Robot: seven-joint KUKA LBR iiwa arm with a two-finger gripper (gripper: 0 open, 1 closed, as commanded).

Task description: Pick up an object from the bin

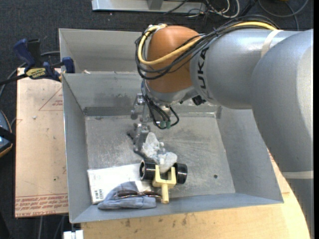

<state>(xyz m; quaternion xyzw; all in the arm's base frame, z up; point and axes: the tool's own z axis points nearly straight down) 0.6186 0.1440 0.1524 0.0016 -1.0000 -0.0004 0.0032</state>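
A robot claw (139, 136) hung low in a grey metal bin (75, 148), just beside a crumpled white wad (155, 148) near the middle; whether it was open could not be told. The wad touched a yellow toy with black wheels (162, 179), which might snag and drag along.

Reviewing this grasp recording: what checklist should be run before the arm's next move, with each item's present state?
1. Gripper down inside the bin, over the mid floor: ok.
2. Clearance to the bin walls: ok, the gripper stands well off them.
3. Candidate nearby: ok, a white crumpled lump lies just to the gripper's lower right in the view.
4. Candidate free of neighbours: not ok, the black-wheeled tan toy lies against its near edge.
5. White card and grey cloth out of the way: ok, both at the front left.
6. Contact between gripper and lump: cannot tell.
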